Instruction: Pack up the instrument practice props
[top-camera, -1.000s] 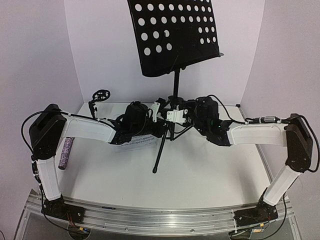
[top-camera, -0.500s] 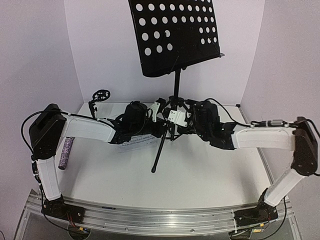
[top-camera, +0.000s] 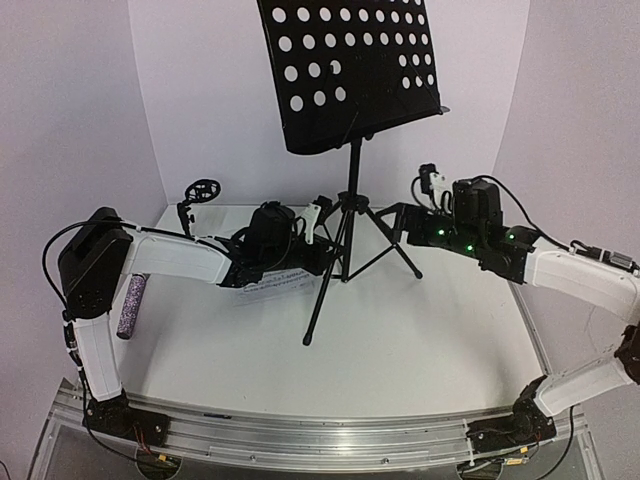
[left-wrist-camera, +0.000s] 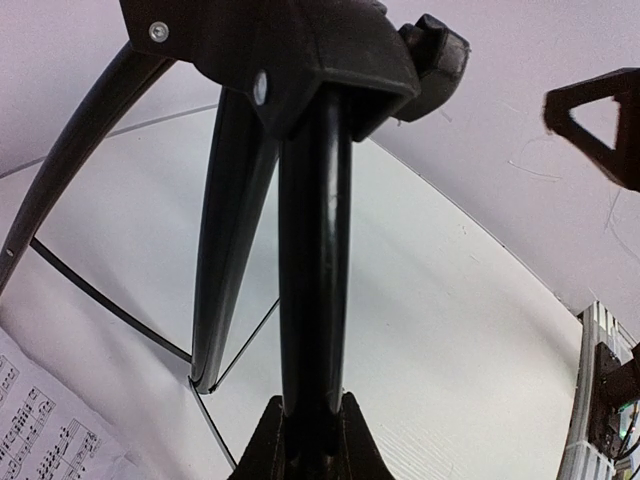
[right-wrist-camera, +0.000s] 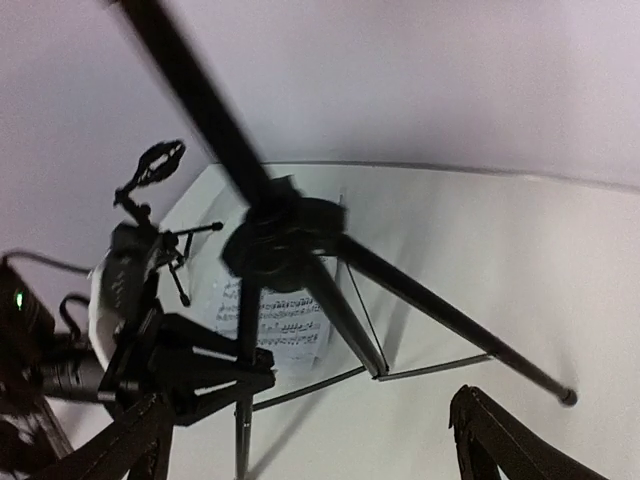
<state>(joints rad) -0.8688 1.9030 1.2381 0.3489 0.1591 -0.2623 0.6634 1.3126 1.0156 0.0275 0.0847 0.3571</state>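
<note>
Music stand (top-camera: 348, 70) released by right gripper (right-wrist-camera: 308, 410), now spread; left gripper (left-wrist-camera: 310, 440) still pinching it.

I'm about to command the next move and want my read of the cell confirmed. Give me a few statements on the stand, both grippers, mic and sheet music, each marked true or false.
1. The left gripper is clamped on a leg of the music stand. True.
2. The right gripper grips the stand too. False: it is open, off to the stand's right, touching nothing.
3. The microphone sits in the mic stand. False: it lies on the table by the left arm; the clip is empty.
4. The sheet music lies flat on the table near the stand's legs. True.
</note>
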